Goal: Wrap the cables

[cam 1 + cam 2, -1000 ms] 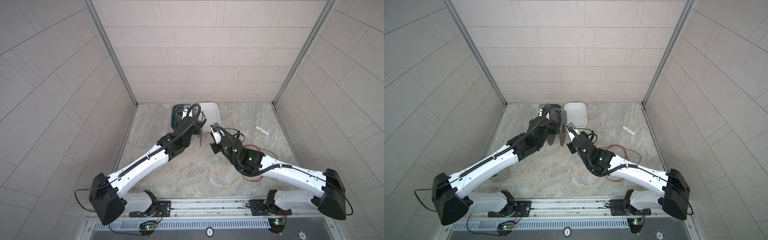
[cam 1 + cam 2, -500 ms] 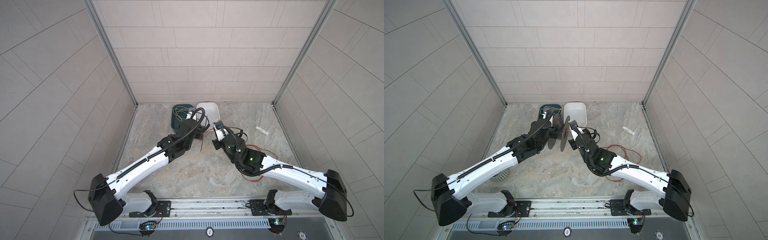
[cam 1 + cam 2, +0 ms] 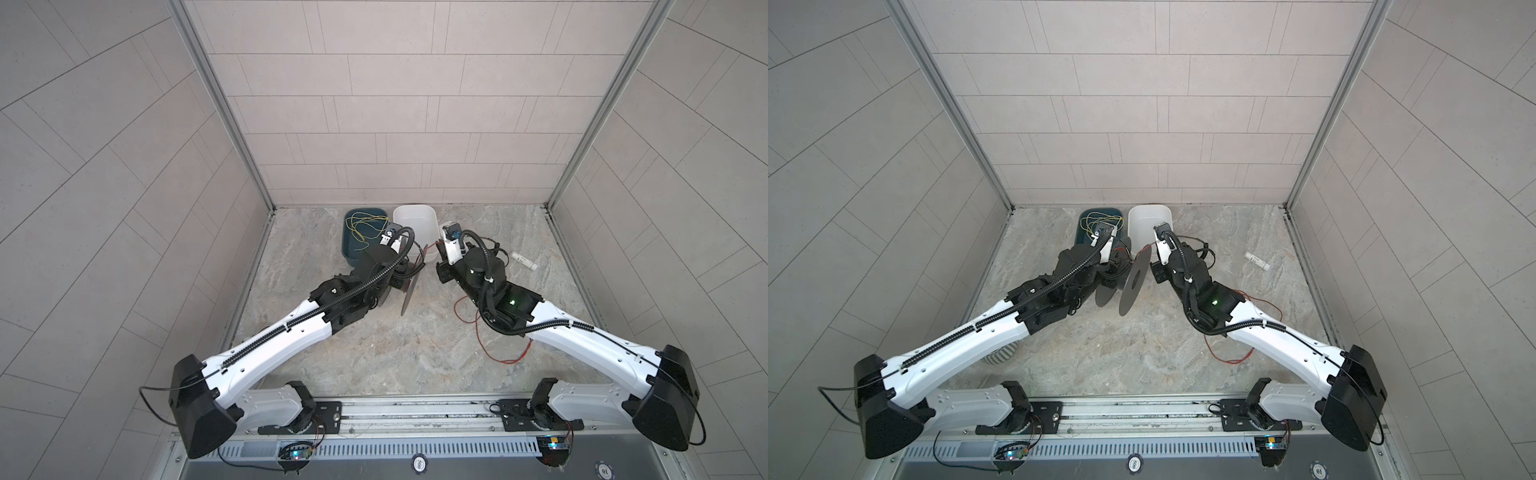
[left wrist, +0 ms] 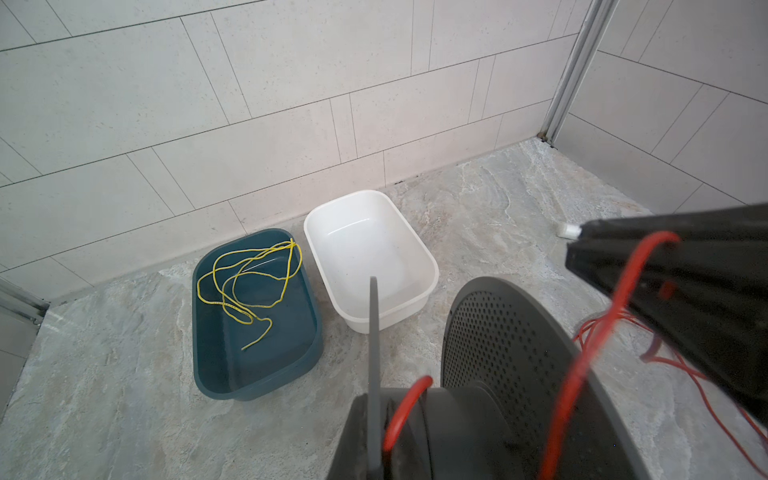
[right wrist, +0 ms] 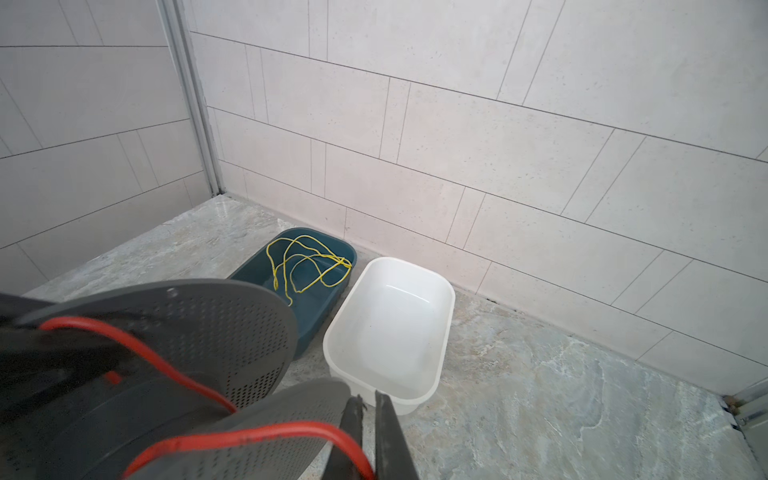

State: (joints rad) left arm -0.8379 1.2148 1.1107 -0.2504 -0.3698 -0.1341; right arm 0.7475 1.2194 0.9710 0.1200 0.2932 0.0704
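Marbled tabletop (image 3: 395, 353), red cable (image 4: 591, 340), chip (image 3: 419, 464) marked 500.

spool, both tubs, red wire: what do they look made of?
spool: matte grey plastic by the look, flanges perforated with small holes.
white tub and blue tub: glossy moulded plastic, rounded corners, soft reflections inside.
red wire: likely plastic-insulated, smooth and limp; its core is not visible.
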